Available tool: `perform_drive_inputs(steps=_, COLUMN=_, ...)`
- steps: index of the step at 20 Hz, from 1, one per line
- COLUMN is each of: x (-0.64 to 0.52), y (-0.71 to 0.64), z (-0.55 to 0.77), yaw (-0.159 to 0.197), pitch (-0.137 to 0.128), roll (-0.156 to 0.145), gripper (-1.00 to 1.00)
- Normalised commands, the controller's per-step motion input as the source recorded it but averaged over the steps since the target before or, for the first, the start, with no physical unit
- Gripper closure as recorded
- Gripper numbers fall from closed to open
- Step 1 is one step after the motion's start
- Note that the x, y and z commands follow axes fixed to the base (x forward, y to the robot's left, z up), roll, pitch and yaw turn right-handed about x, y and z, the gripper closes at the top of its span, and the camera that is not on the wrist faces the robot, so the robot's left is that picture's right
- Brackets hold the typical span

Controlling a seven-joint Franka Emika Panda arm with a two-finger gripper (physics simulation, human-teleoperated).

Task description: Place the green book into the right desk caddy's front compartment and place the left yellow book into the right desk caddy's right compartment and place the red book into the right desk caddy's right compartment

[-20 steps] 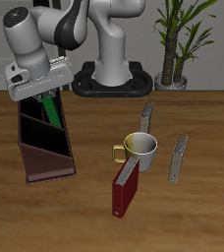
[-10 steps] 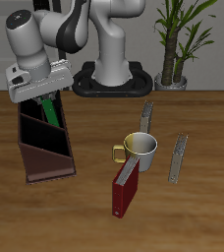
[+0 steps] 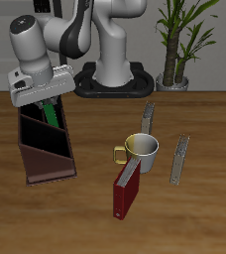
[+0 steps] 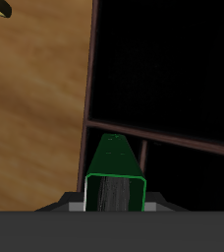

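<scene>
- The gripper (image 3: 48, 102) hangs over the far end of the desk caddy (image 3: 44, 149), its body hiding most of what lies under it.
- The green book (image 3: 52, 112) stands tilted in the caddy's far section, its top end up by the fingers and its lower end down inside the box.
- In the wrist view the green book (image 4: 115, 177) shows end-on, pale page edges framed by the green cover, with a grey finger pad (image 4: 78, 206) just beside each side; whether the pads press the cover or stand slightly off it cannot be told.
- The caddy's dark interior and one inner divider (image 4: 163, 138) show beyond the book in the wrist view, with the wooden table (image 4: 35, 98) beside the caddy wall.
- The red book (image 3: 126, 190) stands upright near the table's front edge, just in front of the mug (image 3: 140, 149) and close to its yellow handle.
- The left yellow book (image 3: 180, 159) stands edge-on as a thin slab on the side of the mug away from the caddy, apart from it.
- A second thin book (image 3: 148, 117) stands edge-on just behind the mug.
- A potted plant (image 3: 176, 45) stands at the far edge of the table, beside the robot's base (image 3: 113, 79).
</scene>
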Motion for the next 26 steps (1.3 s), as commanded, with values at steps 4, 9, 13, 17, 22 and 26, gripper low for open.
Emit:
perform_drive_inputs(steps=4, x=0.03, y=-0.01, z=-0.11, yaw=0.013, pitch=0.016, roll=0.005, gripper=1.0)
perform_drive_inputs(steps=9, x=0.04, y=-0.01, z=-0.09, yaw=-0.001, pitch=0.019, roll=-0.019, gripper=1.0)
perform_drive_inputs(steps=13, x=0.05, y=-0.01, z=-0.03, yaw=-0.021, pitch=0.031, roll=-0.027, gripper=-1.0)
perform_drive_inputs(steps=17, x=0.02, y=0.06, z=0.05, yaw=-0.019, pitch=-0.005, roll=-0.009, gripper=-1.0)
perform_drive_inputs(steps=22, x=0.02, y=0.25, z=0.15, yaw=-0.034, pitch=-0.024, roll=0.017, gripper=-1.0)
perform_drive_inputs(steps=26, x=-0.01, y=0.42, z=0.2, yaw=-0.04, pitch=-0.017, roll=0.045, gripper=-1.0)
